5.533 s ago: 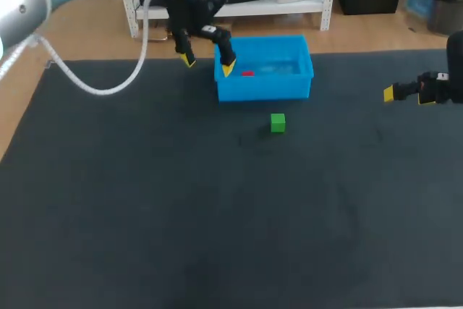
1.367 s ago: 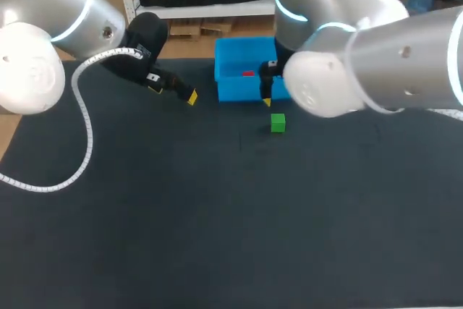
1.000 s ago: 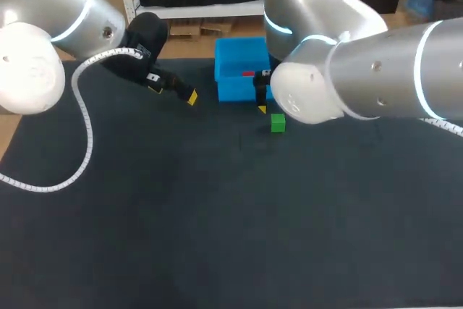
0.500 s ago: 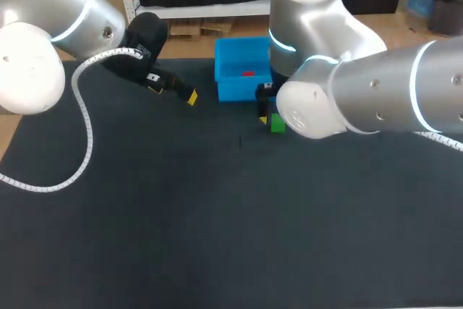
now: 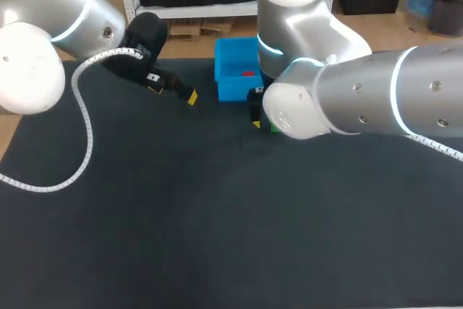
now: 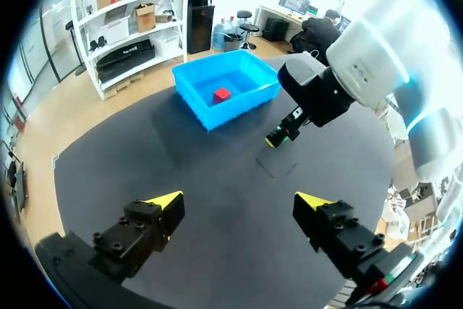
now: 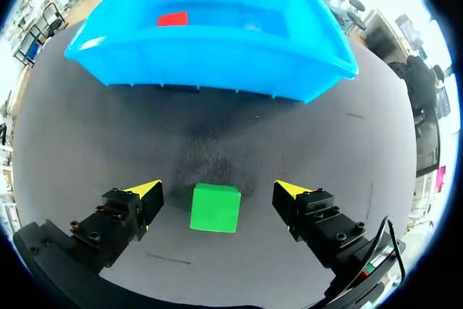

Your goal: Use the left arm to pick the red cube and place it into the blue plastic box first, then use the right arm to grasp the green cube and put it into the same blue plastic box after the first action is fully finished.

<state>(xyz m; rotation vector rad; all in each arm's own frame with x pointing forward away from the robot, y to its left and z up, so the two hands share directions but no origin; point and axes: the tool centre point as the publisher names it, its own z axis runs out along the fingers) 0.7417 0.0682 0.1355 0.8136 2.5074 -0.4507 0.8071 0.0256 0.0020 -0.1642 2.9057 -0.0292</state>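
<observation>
The red cube [image 7: 172, 19] lies inside the blue plastic box [image 7: 210, 48], also seen in the head view as the red cube [image 5: 248, 73] in the box [image 5: 233, 81]. The green cube [image 7: 215, 208] rests on the black mat just in front of the box. My right gripper [image 7: 218, 191] is open, one finger on each side of the cube, neither touching it. In the head view my right arm [image 5: 325, 99] hides most of the cube. My left gripper [image 6: 239, 204] is open and empty, held above the mat left of the box.
The black mat [image 5: 217, 215] covers the table, bare in front and to both sides. My right arm's bulk hangs over the box's right half in the head view. A white cable [image 5: 83, 128] loops down from my left arm.
My right arm has shifted left and come down until its open fingers flank the green cube. The left arm has moved too; the red cube has stayed still.
</observation>
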